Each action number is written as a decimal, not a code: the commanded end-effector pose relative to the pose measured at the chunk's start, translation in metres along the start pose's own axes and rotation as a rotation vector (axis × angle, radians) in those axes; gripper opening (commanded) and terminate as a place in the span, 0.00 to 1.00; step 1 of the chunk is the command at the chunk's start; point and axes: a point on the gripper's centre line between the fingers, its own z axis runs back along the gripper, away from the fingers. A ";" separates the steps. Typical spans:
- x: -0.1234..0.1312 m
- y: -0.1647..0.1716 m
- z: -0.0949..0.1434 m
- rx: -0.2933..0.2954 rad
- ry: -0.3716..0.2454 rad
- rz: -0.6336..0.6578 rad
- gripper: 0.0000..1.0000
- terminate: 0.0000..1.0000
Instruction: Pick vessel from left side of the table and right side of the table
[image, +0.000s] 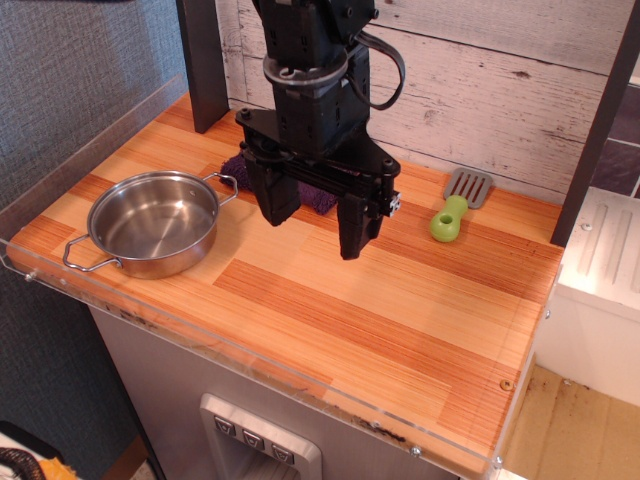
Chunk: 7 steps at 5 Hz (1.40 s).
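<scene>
The vessel (153, 223) is a shallow shiny steel pot with two wire loop handles. It sits upright and empty on the left side of the striped wooden table (380, 320). My gripper (316, 220) hangs over the table's middle, to the right of the pot and apart from it. Its two black fingers (354, 228) point down, spread apart with nothing between them. The gripper hides most of a purple cloth (318, 196) lying behind it.
A grey spatula with a green handle (455, 208) lies at the back right. A clear acrylic rim (250, 352) runs along the table's front and left edges. A dark post (203, 60) stands at the back left, a white plank wall behind.
</scene>
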 end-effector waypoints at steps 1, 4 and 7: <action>0.000 0.000 0.000 0.000 0.000 0.000 1.00 0.00; 0.009 0.101 0.005 0.087 -0.048 -0.031 1.00 0.00; -0.004 0.116 -0.038 0.154 0.004 -0.015 1.00 0.00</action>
